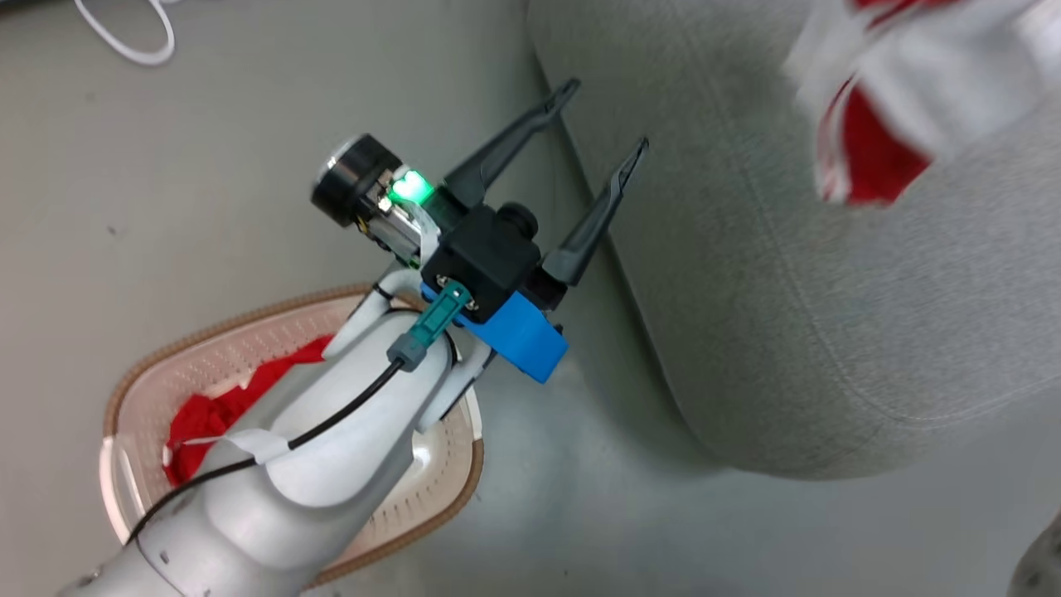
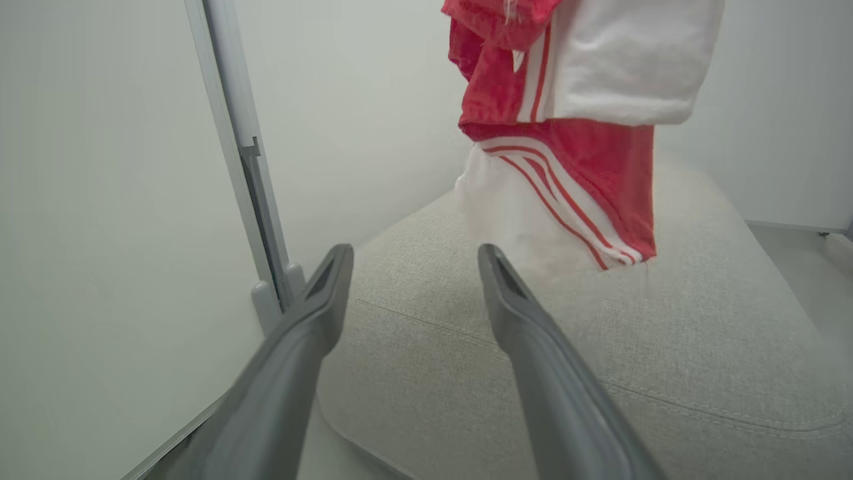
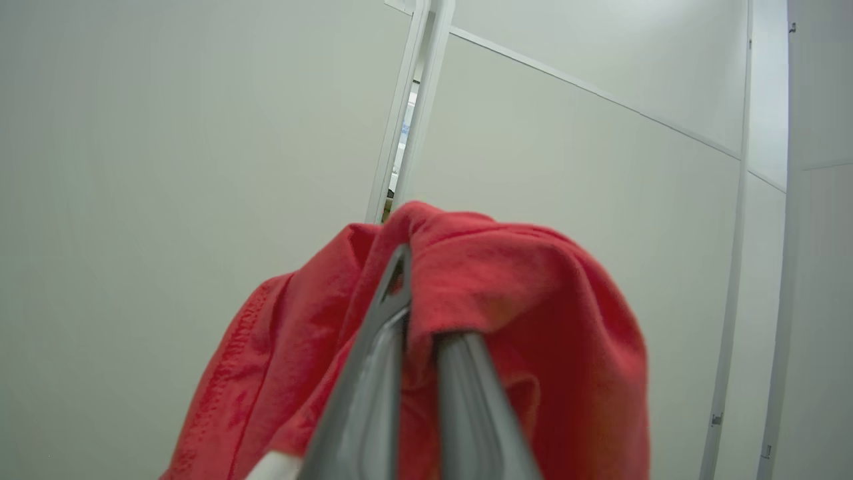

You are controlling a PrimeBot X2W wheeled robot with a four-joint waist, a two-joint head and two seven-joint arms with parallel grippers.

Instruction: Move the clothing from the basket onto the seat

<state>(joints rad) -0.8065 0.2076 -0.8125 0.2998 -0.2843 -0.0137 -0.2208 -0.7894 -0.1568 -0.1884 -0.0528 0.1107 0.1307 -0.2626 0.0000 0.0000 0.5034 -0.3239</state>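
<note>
A red and white garment (image 1: 879,99) hangs blurred over the grey seat (image 1: 829,315) at the upper right of the head view. From the left wrist it shows as striped clothing (image 2: 573,133) dangling just above the seat (image 2: 666,347). My right gripper (image 3: 416,293) is shut on a fold of this red clothing (image 3: 506,293). My left gripper (image 1: 605,116) stands open and empty, above the floor by the seat's edge; in its own view its fingers (image 2: 413,257) point at the seat. A second red garment (image 1: 215,414) lies in the basket (image 1: 207,340), partly hidden under my left arm.
The basket sits on the grey floor (image 1: 207,166) left of the seat. A white cable (image 1: 133,41) loops on the floor at the top left. Pale wall panels (image 2: 100,200) with a metal post (image 2: 246,160) stand behind the seat.
</note>
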